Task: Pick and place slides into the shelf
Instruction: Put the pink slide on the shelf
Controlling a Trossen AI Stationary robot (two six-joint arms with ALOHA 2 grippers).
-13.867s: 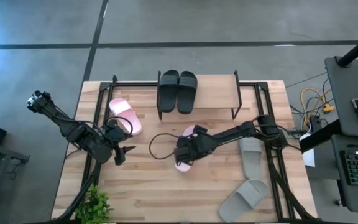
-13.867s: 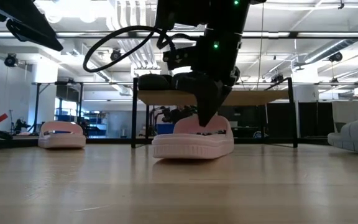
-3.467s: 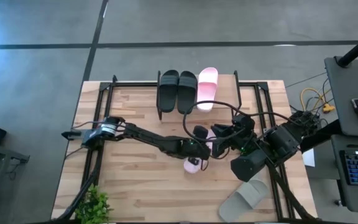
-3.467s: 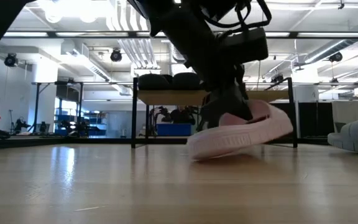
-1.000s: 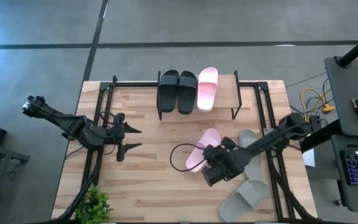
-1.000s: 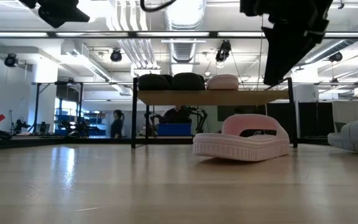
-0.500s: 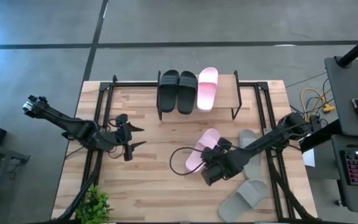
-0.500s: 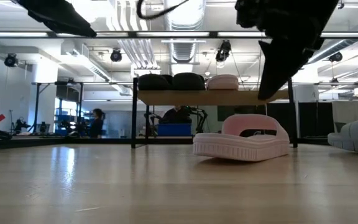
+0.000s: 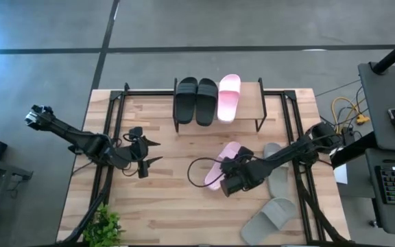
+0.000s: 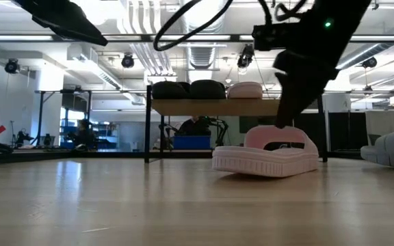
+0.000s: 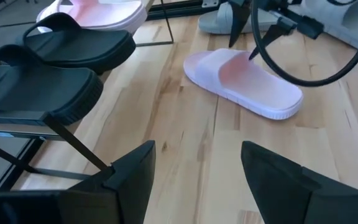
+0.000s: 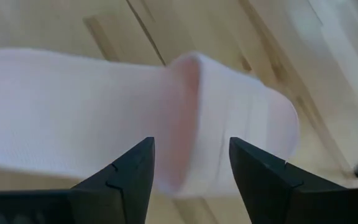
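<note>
The shelf lies well ahead of my right gripper, toward the far edge of the table; its board carries two black slides and one pink slide side by side, with a bare stretch of board at its right end. The second pink slide sits flat on the table directly under my right gripper, and two grey slides lie just behind and to the right of it, near my arm. Right fingers are spread open and holding nothing, straddling the strap from above. Left gripper waits well off to the left, fingers also spread, empty. Main risk as I judge it: the strap is soft and rounded, so if I close on its edge only, the slide may tilt or slip out during the lift. Second risk: the loose cable looping beside the slide could drag on it. Third: carrying it in crooked could nudge the pink slide already on the board. Orientation: the long axis runs diagonally across the table, one end toward the shelf and to the right, the other toward the near left; it is not parallel to the shelved slides, so it needs turning before placement. Which end is the toe I cannot tell for certain.
</note>
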